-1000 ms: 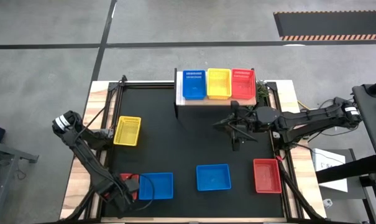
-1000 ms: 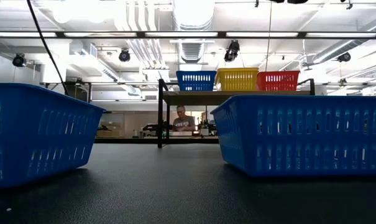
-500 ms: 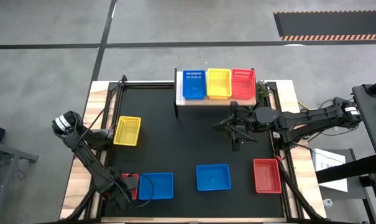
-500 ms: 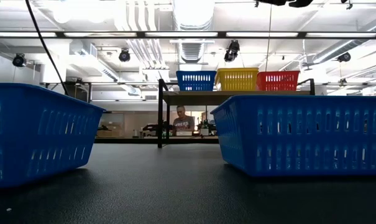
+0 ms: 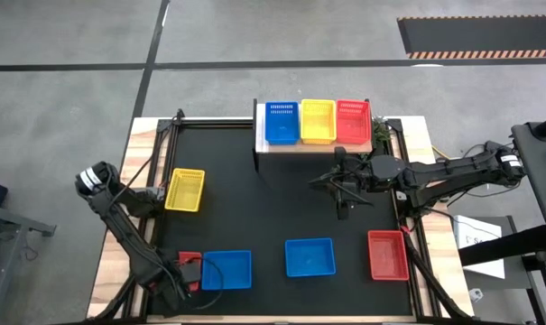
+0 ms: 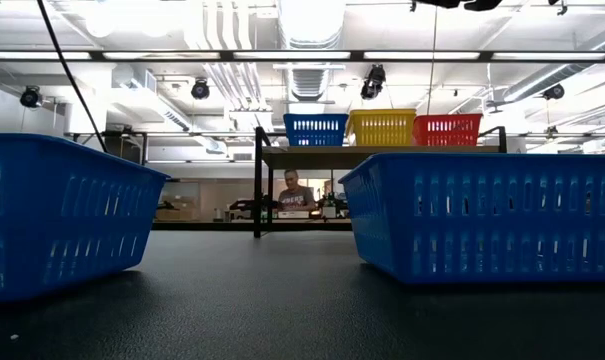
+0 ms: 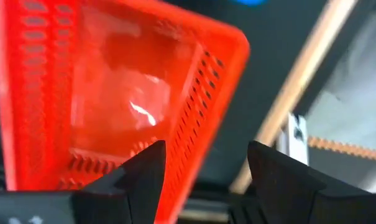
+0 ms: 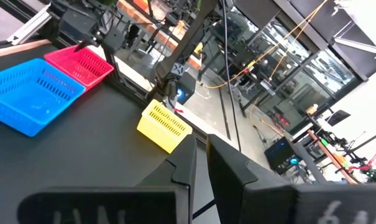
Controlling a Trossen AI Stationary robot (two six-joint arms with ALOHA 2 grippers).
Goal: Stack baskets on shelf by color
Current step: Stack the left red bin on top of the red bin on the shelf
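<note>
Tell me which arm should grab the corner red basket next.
Left. Its open gripper already straddles that red basket's wall; the right gripper hangs mid-table, near the shelf.

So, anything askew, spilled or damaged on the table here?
Nothing stands out. Three baskets sit squarely on the shelf, the loose ones lie upright on the black mat, and the left gripper is open at a red basket.

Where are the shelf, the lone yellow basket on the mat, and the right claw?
shelf (image 5: 313, 147): high view, bare wood front edge.
yellow basket (image 5: 185, 190): high view, its floor.
right claw (image 5: 338, 183): high view, between its fingertips.
</note>
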